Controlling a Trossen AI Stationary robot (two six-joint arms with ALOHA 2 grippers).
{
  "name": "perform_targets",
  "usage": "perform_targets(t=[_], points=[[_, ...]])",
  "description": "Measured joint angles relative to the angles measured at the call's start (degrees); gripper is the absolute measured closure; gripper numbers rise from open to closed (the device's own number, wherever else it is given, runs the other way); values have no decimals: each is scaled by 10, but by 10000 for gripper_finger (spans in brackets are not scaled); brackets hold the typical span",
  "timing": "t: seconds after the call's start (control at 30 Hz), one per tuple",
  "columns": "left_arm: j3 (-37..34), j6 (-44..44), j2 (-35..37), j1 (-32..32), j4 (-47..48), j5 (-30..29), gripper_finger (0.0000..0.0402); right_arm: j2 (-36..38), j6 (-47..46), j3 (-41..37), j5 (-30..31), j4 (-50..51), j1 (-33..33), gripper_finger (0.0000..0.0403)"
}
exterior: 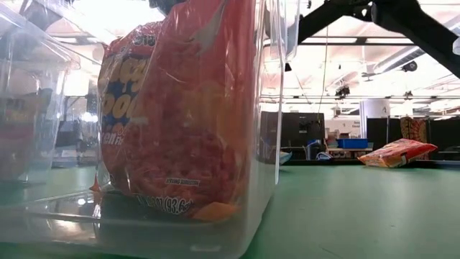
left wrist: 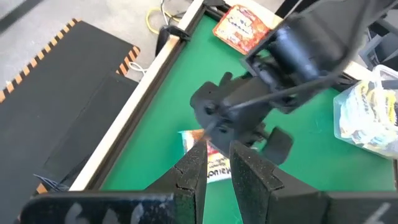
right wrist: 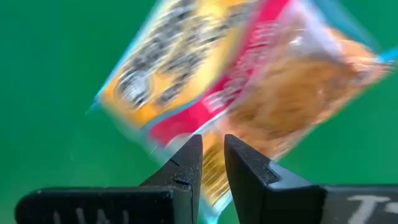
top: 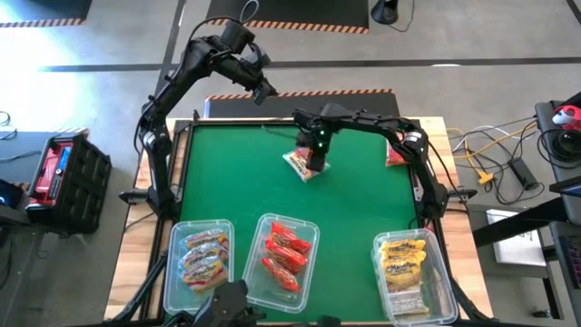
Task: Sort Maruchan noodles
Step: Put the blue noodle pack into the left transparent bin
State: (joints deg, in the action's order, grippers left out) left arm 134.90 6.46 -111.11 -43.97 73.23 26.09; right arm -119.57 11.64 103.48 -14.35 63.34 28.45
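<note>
Red packets [exterior: 180,108] fill the clear middle bin [top: 289,252], right up against the low camera. Left bin [top: 199,254] holds orange-pink packs, right bin [top: 413,275] yellow ones. Out at the far middle of the green desk [top: 236,182], the right claw [top: 315,163] hovers over a loose packet [top: 300,164], fingers [right wrist: 186,163] nearly together, gripping nothing. Another packet [top: 395,155] lies at the far right edge. Left claw [top: 268,91] hangs shut beyond the far edge.
</note>
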Motion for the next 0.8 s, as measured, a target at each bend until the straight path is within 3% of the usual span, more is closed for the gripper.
perform_targets(t=[0.07, 0.2, 0.5, 0.63, 0.8], points=[[0, 0, 0, 0, 7, 0, 350, 8, 78, 0, 27, 3, -15, 344], [0, 0, 0, 0, 19, 0, 350, 18, 128, 0, 107, 0, -34, 344], [0, -12, 0, 1, 18, 0, 350, 8, 356, -22, 85, -124, -53, 344], [0, -18, 0, 1, 19, 0, 350, -3, 363, -23, 88, -134, -51, 344], [0, -25, 0, 1, 19, 0, 350, -9, 221, -27, 80, -104, -52, 344]])
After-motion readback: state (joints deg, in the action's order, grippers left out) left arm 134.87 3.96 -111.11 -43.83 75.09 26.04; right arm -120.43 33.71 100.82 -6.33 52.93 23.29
